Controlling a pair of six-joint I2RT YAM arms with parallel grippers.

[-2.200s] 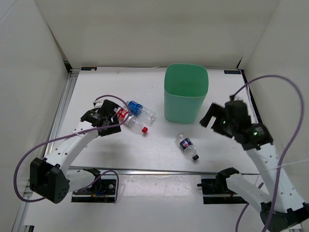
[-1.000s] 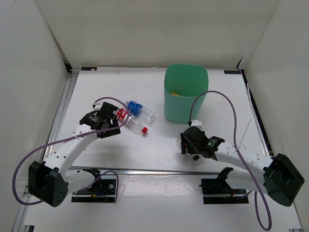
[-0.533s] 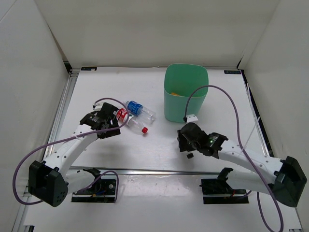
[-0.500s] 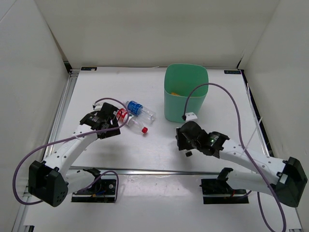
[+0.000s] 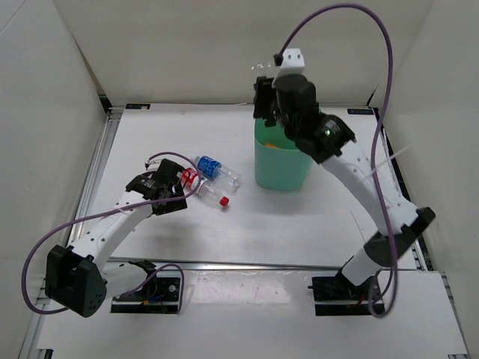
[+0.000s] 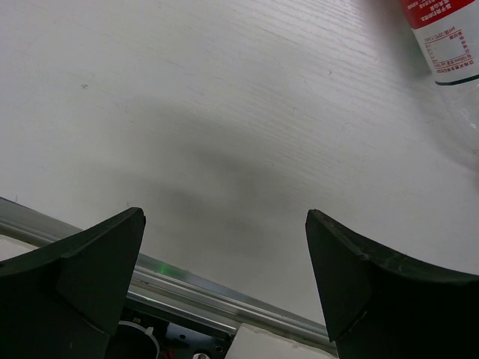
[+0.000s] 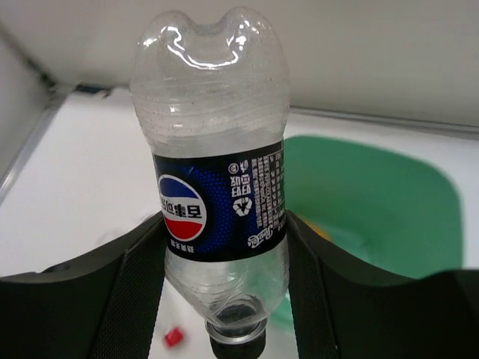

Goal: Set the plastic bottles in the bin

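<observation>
Gripping Pepsi bottle (image 7: 221,213) (dark label, black cap) in R claw (image 7: 224,280): upright but inverted, cap down, dimpled base up. Pinched at lower body betw. the two black fingers (image 7: 123,295), one each side, at 9 and 3 o'clock of bottle.

Raised high on R arm, above mint-green bin (image 5: 288,168); in top view, claw at approx 11 o'clock of bin rim. In R wrist view, bin mouth below and at 4 o'clock of bottle. Not in bin yet.

Down inside bin, near its 8 o'clock corner: small orange item (image 5: 275,144), prob. the short orange bottle, too small to confirm.

Gaping wide on L claw (image 6: 224,254), low over bare white desk (image 6: 224,112), with edge rail along near side in L wrist view.

Lying flat on desk at 9 o'clock of bin, well apart from it: red-label bottle (image 5: 200,187), red cap pointing to 4 o'clock, L claw just beside its base end at 8 o'clock. Cut off at 1 o'clock corner of L wrist view.

At 1 o'clock of that one, also lying flat: blue-label bottle (image 5: 217,169), right alongside; touching or not, can't tell.
</observation>
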